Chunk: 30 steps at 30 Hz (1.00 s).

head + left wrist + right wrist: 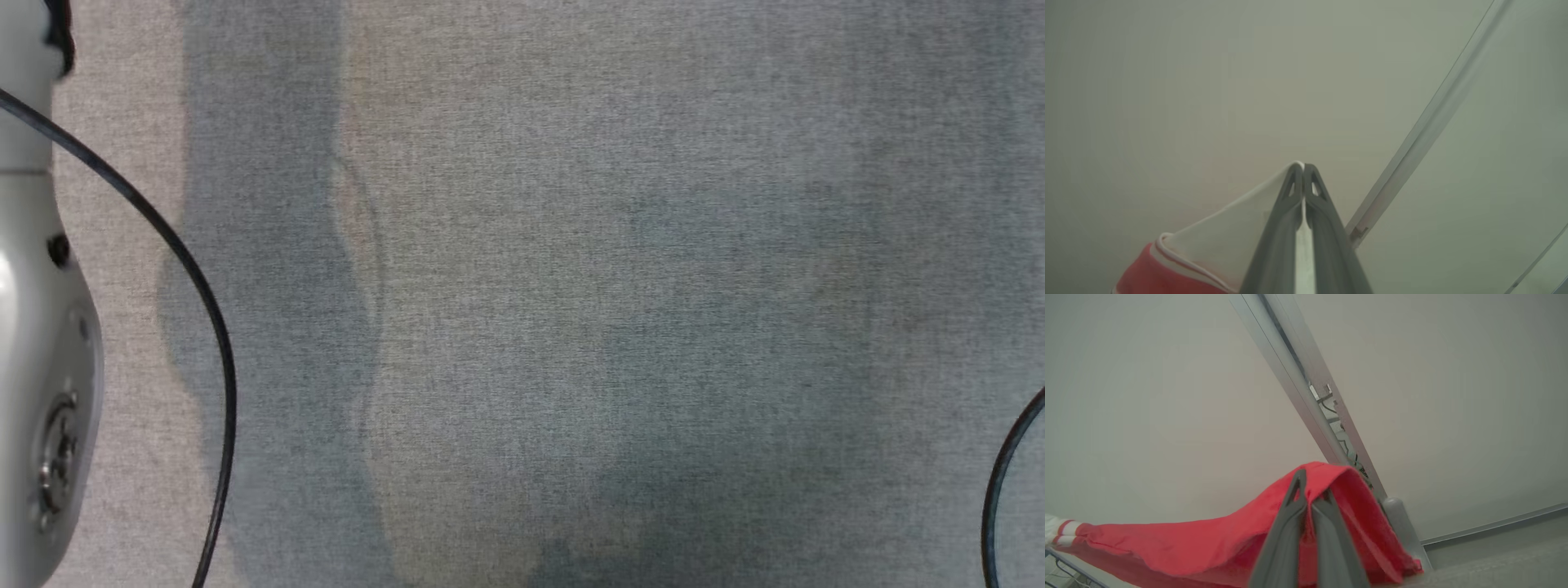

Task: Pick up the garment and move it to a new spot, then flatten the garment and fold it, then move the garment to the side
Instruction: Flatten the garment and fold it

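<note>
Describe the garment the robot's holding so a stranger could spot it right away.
Start at the pale wall with its slanted metal rail. In front of it the garment hangs pinched in the right gripper and the left gripper. It is the one bright red thing there, with white trim.

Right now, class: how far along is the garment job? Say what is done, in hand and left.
Done: the garment is picked up. In hand: the left tool is shut on its white edge, the right tool on red cloth. Left: lay it on the grey surface, flatten, fold, move aside.
</note>
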Available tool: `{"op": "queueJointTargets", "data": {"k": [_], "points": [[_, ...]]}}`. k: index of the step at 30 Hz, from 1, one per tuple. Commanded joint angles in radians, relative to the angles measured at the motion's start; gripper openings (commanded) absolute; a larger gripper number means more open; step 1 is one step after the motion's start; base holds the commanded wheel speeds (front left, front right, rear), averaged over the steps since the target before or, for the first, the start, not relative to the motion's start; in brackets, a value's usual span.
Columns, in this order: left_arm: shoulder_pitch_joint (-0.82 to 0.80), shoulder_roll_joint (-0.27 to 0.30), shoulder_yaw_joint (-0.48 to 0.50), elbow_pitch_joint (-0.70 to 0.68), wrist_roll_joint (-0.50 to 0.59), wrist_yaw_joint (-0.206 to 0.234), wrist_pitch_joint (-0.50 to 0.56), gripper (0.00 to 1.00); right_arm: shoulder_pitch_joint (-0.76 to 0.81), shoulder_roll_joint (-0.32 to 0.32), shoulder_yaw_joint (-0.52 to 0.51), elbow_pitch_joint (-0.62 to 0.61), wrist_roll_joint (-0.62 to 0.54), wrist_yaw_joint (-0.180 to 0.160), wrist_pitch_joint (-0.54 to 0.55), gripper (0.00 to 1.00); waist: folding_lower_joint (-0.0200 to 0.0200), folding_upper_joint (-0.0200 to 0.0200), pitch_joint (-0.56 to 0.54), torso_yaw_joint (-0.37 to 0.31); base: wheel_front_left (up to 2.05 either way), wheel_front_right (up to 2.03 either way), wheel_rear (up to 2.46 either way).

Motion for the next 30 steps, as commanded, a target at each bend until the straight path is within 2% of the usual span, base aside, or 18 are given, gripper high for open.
{"op": "queueJointTargets", "data": {"k": [1, 12, 21, 25, 30], "points": [[0.031, 0.008, -0.006, 0.02, 0.004, -0.011, -0.01, 0.0, 0.034, -0.02, 0.02, 0.015, 0.021, 0.0, 0.007, 0.0, -0.0001, 0.0, 0.002, 0.01, 0.0, 0.0, 0.0], [0.265, 0.036, -0.049, 0.131, -0.042, -0.033, -0.012, 0.0, 0.219, -0.045, 0.121, 0.096, 0.156, 0.0, 0.042, 0.0, -0.0001, 0.0, -0.102, 0.029, 0.0, 0.0, 0.0], [0.443, 0.053, -0.107, 0.088, -0.103, -0.032, -0.001, 0.0, 0.35, -0.087, 0.226, 0.1, 0.208, 0.0, 0.113, 0.0, -0.0001, 0.0, -0.221, 0.049, 0.0, 0.0, 0.0], [0.541, 0.058, -0.17, 0.06, -0.118, -0.032, 0.04, 0.0, 0.411, -0.117, 0.302, 0.102, 0.191, 0.0, 0.141, 0.0, -0.0001, 0.0, -0.272, 0.061, 0.0, 0.0, 0.0], [0.659, 0.106, -0.244, 0.019, -0.127, -0.032, 0.064, 0.0, 0.482, -0.153, 0.346, 0.098, 0.228, 0.0, 0.145, 0.0, -0.0001, 0.0, -0.323, 0.075, 0.0, 0.0, 0.0]]}}
